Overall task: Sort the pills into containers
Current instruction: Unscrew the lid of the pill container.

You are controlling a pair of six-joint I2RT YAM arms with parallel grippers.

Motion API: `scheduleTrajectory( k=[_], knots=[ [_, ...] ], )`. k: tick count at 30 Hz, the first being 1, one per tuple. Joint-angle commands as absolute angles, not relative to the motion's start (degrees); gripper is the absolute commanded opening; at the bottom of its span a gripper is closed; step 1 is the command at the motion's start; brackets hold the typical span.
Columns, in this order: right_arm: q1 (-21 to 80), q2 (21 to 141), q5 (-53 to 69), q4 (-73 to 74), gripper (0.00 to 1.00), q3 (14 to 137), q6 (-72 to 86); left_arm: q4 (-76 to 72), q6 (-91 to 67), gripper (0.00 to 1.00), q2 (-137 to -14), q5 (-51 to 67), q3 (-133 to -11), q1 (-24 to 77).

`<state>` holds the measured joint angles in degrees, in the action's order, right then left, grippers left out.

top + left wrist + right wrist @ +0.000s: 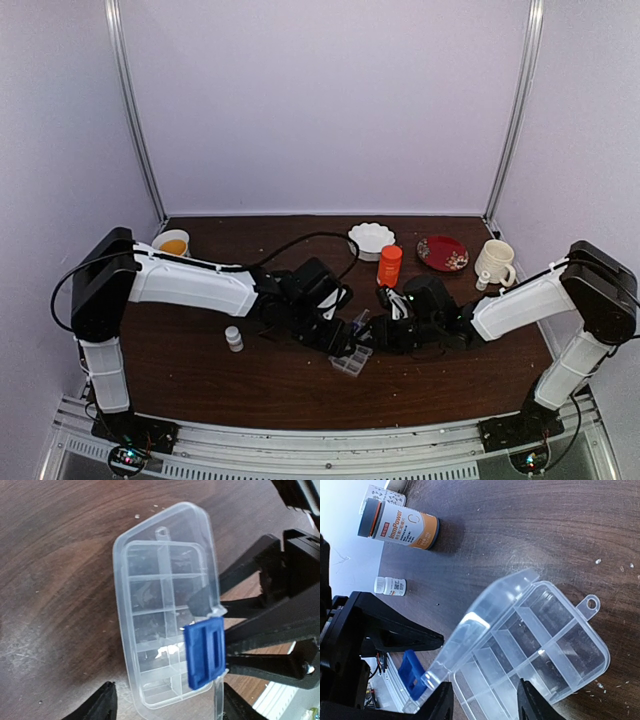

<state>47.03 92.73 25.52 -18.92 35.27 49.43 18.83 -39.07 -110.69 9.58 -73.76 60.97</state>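
Clear plastic pill box [555, 650], lid [485, 620] raised; left end effector [167, 700] released, right end effector [484, 692] indeterminate; grey-capped orange-labelled bottle [397, 524], right-wrist view only.

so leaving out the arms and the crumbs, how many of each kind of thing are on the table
cups: 2 (cup of orange liquid, cream mug)
bottles: 4 (orange bottle, grey-capped bottle, small white bottle, second small white bottle)
bowl: 1
red plate: 1
clear pill box: 1
total: 9
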Motion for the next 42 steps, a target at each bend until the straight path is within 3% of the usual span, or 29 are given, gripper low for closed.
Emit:
scheduleTrajectory(
  k=[1,13,21,30,42],
  knots=[
    [47.5,93.9,24.2,-17.2,0.44,36.6,48.6,21.9,-38.7,0.65,-110.4,5.8,-76.0,60.3],
    [47.5,94.8,22.6,-14.5,0.43,36.7,47.5,17.9,-39.6,0.49,-103.9,4.5,-69.8,56.7],
    [47.5,94.3,22.6,-13.6,0.43,37.1,46.9,17.2,-38.9,0.32,-105.0,6.3,-68.5,55.1],
    [47.5,93.5,20.9,-9.9,0.43,38.4,45.2,19.7,-37.6,0.31,-106.3,2.3,-67.7,55.1],
    [47.5,92.8,19.1,-5.4,0.43,40.4,42.9,23.9,-35.9,0.41,-106.7,-5.7,-67.3,55.3]
  ],
)
